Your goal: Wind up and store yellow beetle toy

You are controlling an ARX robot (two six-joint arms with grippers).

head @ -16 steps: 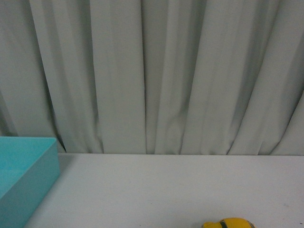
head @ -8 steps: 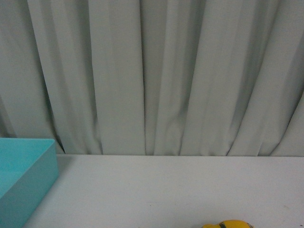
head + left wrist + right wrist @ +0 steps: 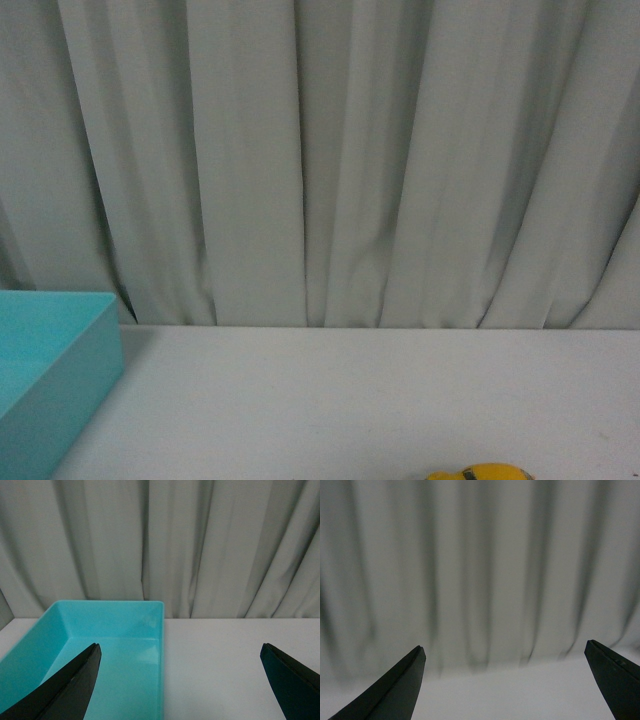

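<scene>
Sitting where: the yellow beetle toy [image 3: 480, 472] is way down at about 5 o'clock in the front view, right on the bottom edge. Only a sliver of its rounded yellow top shows, with a short dark stripe across it. The rest is cut off, so I can't tell which way it's facing.
Toy vs table: it looks to be resting on the white table [image 3: 350, 400], out on its own.
Toy vs box: well apart from the teal box [image 3: 75, 400], which sits over at 8 o'clock in the front view, running off the frame's edge.
Box: open-topped and rectangular, with smooth teal walls and floor showing in the left wrist view.
Left gripper [image 3: 180, 646]: spread wide open with nothing in its grip. Both black fingers are up off the table, one out over the box's near end and the other over white table.
Right gripper [image 3: 505, 645]: same deal, wide open and holding nothing. Its view is pretty blurry, just curtain and a strip of table beyond the fingers.
Toy vs grippers: can't tell how close either one is to the toy.
Backdrop: a pale grey curtain [image 3: 320, 150] hangs in long folds behind the table's far edge, filling the front view from 9 through 12 to 3 o'clock.
</scene>
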